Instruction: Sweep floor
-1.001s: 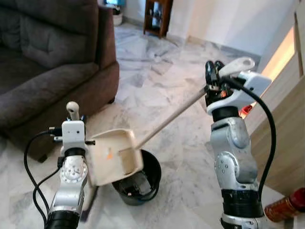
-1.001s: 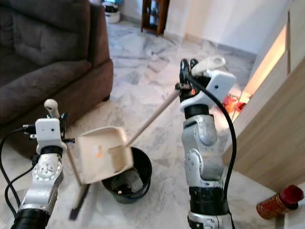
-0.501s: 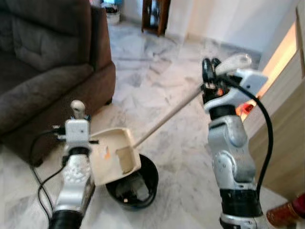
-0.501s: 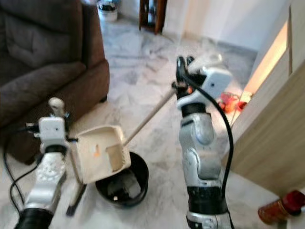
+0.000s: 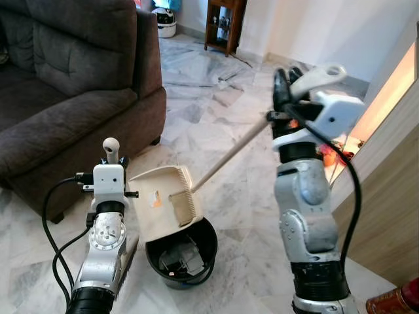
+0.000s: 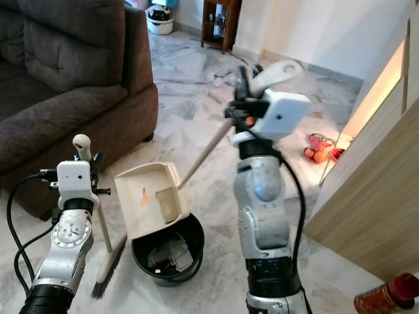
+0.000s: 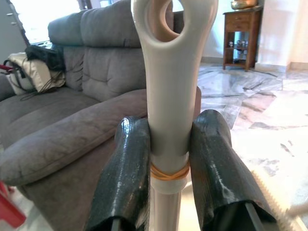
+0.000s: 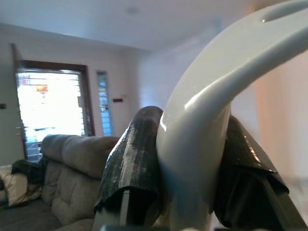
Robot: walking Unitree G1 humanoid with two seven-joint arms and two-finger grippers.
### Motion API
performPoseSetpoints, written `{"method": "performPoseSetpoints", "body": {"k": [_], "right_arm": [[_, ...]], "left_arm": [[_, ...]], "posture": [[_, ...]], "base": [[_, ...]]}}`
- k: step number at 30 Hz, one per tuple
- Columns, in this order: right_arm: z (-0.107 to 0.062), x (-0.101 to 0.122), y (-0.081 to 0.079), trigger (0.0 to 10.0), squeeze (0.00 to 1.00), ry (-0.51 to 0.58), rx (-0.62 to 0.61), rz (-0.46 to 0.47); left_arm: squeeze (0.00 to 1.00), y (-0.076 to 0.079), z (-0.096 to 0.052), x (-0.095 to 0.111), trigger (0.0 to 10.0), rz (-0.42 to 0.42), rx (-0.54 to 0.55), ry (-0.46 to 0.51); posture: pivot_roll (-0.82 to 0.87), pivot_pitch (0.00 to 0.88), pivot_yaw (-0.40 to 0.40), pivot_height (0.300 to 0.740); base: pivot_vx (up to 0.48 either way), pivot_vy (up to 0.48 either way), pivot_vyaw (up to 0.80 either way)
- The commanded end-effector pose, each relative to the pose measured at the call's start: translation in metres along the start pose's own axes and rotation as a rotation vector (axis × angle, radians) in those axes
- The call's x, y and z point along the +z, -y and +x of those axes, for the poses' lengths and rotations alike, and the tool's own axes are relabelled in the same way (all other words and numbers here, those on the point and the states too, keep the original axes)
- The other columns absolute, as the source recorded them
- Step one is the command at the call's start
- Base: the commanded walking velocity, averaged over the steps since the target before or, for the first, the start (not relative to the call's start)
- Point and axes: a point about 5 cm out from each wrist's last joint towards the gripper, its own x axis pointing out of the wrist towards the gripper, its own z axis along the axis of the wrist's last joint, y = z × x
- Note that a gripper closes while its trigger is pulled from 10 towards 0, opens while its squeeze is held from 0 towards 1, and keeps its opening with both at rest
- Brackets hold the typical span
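right gripper (image 8: 185, 178) clamped on dustpan handle, raised so the cream dustpan (image 6: 152, 196) tips mouth-down just above the black bin (image 6: 168, 252), likely to empty it | left gripper (image 7: 169, 168) closed round broom (image 6: 99, 226), upright just beside the bin, bristles on marble floor (image 6: 196, 98) | sofa (image 6: 59, 72) beyond bin

The left gripper (image 7: 169, 163) is raised at chest level, wrist upright, black fingers (image 7: 126, 168) clamped on a white handle (image 7: 168, 96). The right gripper (image 8: 190, 159) is lifted higher, forearm vertical, fingers pinched around a pale curved grip (image 8: 216, 96).
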Motion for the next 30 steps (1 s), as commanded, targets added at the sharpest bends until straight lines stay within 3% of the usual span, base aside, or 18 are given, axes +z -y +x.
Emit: {"method": "performPoseSetpoints", "body": {"k": [1,6,11,15,26,30], "right_arm": [[0.001,0.022,-0.007,10.0,0.00,0.129,0.042,-0.046],[-0.002,0.023,-0.018,10.0,0.00,0.158,0.105,-0.107],[-0.011,0.022,-0.036,10.0,0.00,0.174,0.264,-0.200],[-0.017,0.019,-0.041,10.0,0.00,0.177,0.324,-0.257],[-0.028,0.020,-0.047,10.0,0.00,0.173,0.375,-0.279],[-0.034,0.019,-0.052,10.0,0.00,0.154,0.409,-0.242]], "left_arm": [[0.00,0.001,0.002,0.008,10.0,0.002,-0.007,0.047],[0.00,0.001,0.002,0.008,10.0,-0.001,-0.009,0.048],[0.00,0.002,0.002,0.008,10.0,-0.003,-0.012,0.048],[0.00,0.002,0.002,0.008,10.0,-0.004,-0.013,0.047],[0.00,0.002,0.002,0.008,10.0,-0.007,-0.013,0.046],[0.00,0.002,0.002,0.008,10.0,-0.008,-0.016,0.044]], "posture": [[0.04,0.040,-0.070,0.740],[0.04,0.040,-0.070,0.740],[0.04,0.037,-0.068,0.740],[0.04,0.037,-0.068,0.740],[0.03,0.043,-0.067,0.740],[0.03,0.044,-0.067,0.740]], "base": [[0.000,0.000,0.00],[0.000,0.000,0.00],[0.000,0.000,0.00],[0.000,0.000,0.00],[0.000,0.000,0.00],[0.000,0.000,0.00]]}}
